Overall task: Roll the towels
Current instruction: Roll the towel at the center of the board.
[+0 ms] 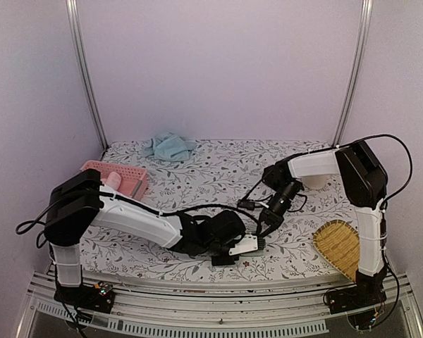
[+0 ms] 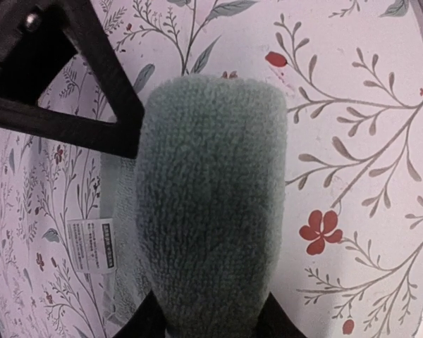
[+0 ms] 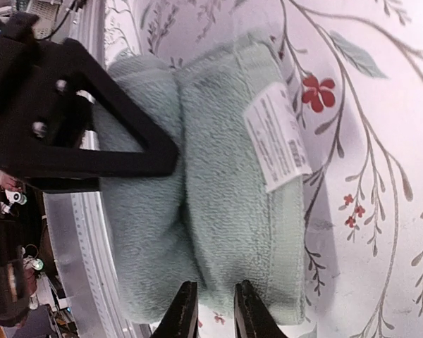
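Partly rolled teal towel (image 2: 211, 211) sits near the table's (image 1: 218, 169) front edge, centre. My left gripper (image 2: 204, 322) is clamped across it, roll axis running straight away from the fingers. My right gripper (image 3: 215, 310) is nearly closed at the towel's edge; cannot tell if it is pinching.

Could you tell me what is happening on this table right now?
Both arms are working on one pale green towel. It looks only partly rolled up, and the left gripper has its jaws around it. The right gripper sits at the roll's edge, jaws nearly together. A second towel lies crumpled at the back, untouched.
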`<state>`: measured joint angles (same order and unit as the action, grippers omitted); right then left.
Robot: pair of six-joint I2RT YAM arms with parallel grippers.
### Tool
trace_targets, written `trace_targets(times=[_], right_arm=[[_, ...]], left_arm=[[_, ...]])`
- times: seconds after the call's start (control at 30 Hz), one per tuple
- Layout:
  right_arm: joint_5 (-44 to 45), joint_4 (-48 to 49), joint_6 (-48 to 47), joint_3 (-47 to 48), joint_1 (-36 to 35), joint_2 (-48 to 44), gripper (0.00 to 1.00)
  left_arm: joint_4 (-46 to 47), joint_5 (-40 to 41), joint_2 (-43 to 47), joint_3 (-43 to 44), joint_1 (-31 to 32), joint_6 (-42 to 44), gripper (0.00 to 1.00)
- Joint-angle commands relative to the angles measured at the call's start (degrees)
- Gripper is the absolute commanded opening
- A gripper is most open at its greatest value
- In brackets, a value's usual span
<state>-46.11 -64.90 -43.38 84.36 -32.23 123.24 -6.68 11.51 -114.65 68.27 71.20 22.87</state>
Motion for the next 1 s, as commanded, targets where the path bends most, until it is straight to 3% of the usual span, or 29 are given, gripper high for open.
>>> trace_targets(times=[0.0, 0.17, 0.33, 0.5, 0.8, 0.87, 0.97], right_arm=[[7.12, 5.46, 4.77, -1.79, -2.3, 1.93, 0.2], [13.63, 9.42, 7.26, -2.5, -5.61, 3.36, 0.12], [17.09, 11.02, 10.72, 0.16, -6.38, 5.85, 0.08], [15.77, 10.76, 11.05, 1.23, -6.36, 6.63, 0.07], [3.59, 4.93, 7.68, 5.66, 0.16, -4.96, 0.18], [2.49, 5.12, 6.94, 5.33, 1.49, -9.6, 0.26], [1.76, 8.98, 5.83, 1.51, 2.36, -17.96, 0.29]], left_arm=[[-5.35, 0.07, 1.4, 1.63, 1.04, -2.35, 0.33], [-7.61, -0.53, 3.7, 3.38, 1.67, -3.32, 0.33], [-8.37, -8.44, 5.13, 3.24, 2.67, -3.93, 0.33], [-12.56, -10.25, -1.29, 5.0, 2.25, -8.31, 0.32], [-11.6, -15.34, -2.32, 2.5, -1.45, -18.64, 0.27], [-10.96, -18.73, -1.99, 0.96, -2.96, -21.46, 0.27], [-10.03, -25.19, -2.23, -0.55, -5.56, -24.97, 0.26]])
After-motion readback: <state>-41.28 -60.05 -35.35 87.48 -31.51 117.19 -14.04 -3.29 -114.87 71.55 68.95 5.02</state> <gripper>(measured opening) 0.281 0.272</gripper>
